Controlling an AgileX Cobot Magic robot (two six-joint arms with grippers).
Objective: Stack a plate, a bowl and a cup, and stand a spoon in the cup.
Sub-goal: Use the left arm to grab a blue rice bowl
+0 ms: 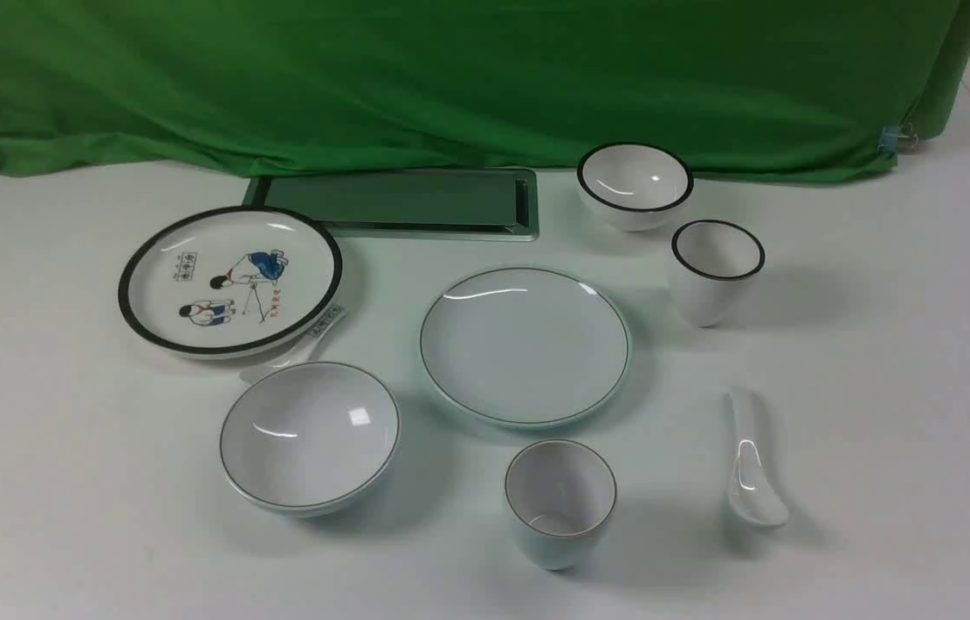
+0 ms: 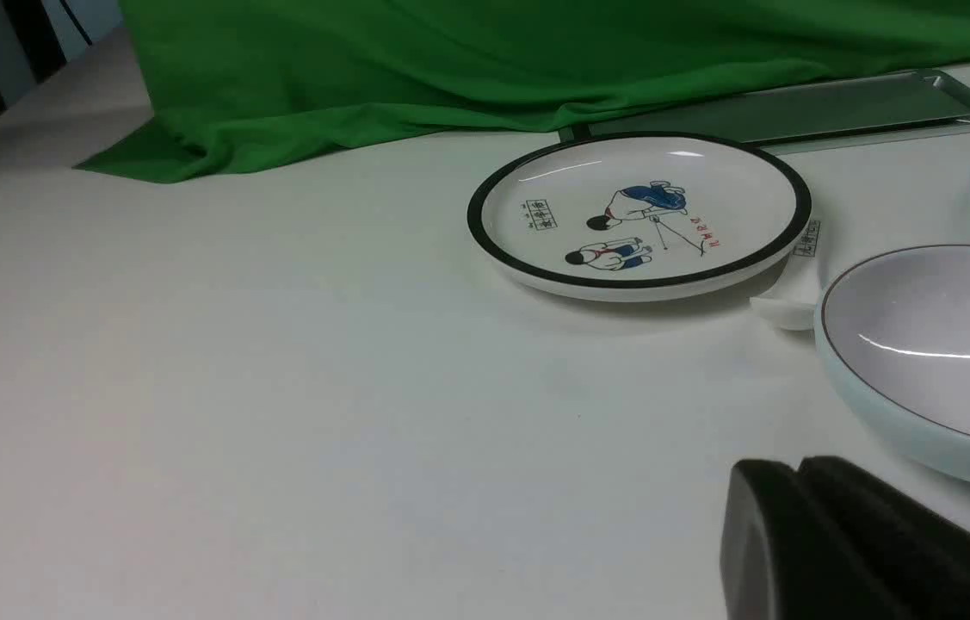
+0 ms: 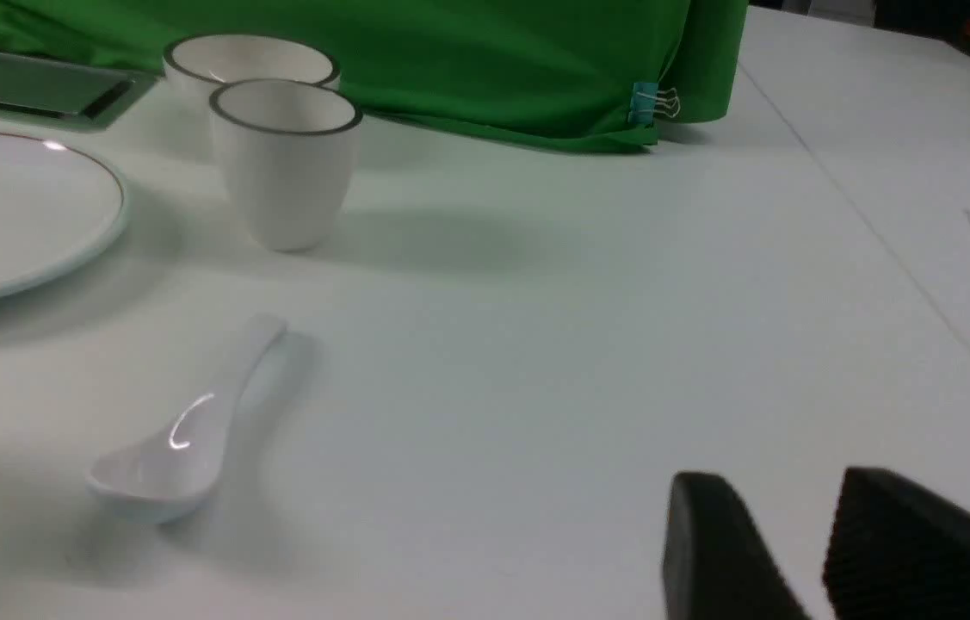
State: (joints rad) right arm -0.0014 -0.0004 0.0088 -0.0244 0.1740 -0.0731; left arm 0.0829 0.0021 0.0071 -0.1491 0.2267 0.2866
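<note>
The pale blue-green plate (image 1: 525, 344) lies flat at the table's middle, its edge also showing as the plate (image 3: 11, 215) in the right wrist view. To its front left sits the wide bowl (image 1: 310, 437), seen close as the bowl (image 2: 932, 353). The handleless cup (image 1: 560, 502) stands upright in front of the plate. The plain white spoon (image 1: 751, 461) lies on the table to the right, the same spoon (image 3: 183, 430). My left gripper (image 2: 799, 469) is shut and empty, above the table near the bowl. My right gripper (image 3: 781, 495) hovers open and empty, right of the spoon.
A black-rimmed cartoon plate (image 1: 231, 280) lies at the back left with a labelled spoon (image 1: 312, 340) tucked under its edge. A black-rimmed bowl (image 1: 634, 184) and cup (image 1: 715, 271) stand at the back right. A metal tray (image 1: 403, 203) and green cloth (image 1: 450, 77) line the back.
</note>
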